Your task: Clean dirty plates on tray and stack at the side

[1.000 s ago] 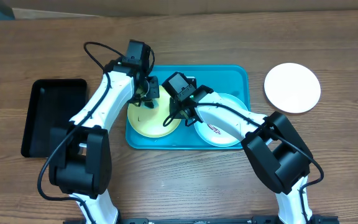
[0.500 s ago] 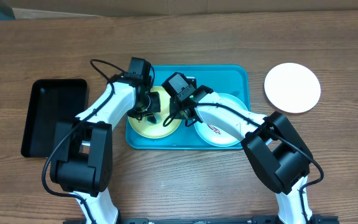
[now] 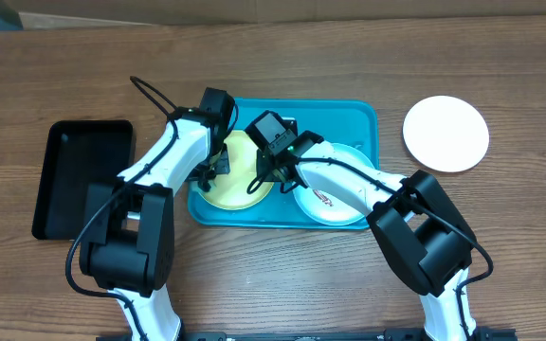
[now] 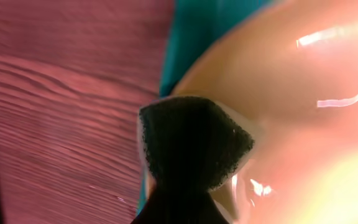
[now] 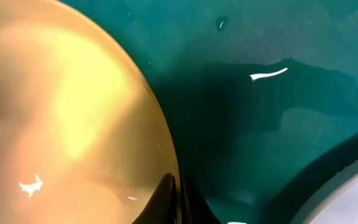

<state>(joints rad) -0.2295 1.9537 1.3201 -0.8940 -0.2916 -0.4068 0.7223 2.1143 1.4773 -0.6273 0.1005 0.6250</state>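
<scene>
The turquoise tray (image 3: 349,118) holds a yellow-green plate (image 3: 235,187) on its left and a white plate with a pale green rim (image 3: 339,201), smeared red-brown, on its right. My left gripper (image 3: 209,170) is shut on a dark sponge (image 4: 194,143) that presses on the yellow-green plate's (image 4: 291,124) left edge, next to the tray (image 4: 197,37) wall. My right gripper (image 5: 179,190) is shut on the right rim of the yellow-green plate (image 5: 61,112), over the tray (image 5: 260,124) floor. A plain white plate (image 3: 446,134) lies on the table to the right of the tray.
A black rectangular bin (image 3: 79,175) sits on the wooden table left of the tray. The left arm crosses over the tray's left half, the right arm over its right half. The rim of the green-edged plate (image 5: 353,199) lies close to the right gripper.
My left gripper with the sponge has slid from the yellow-green plate's upper part down to its left edge. The right gripper has stayed in place on the rim.
</scene>
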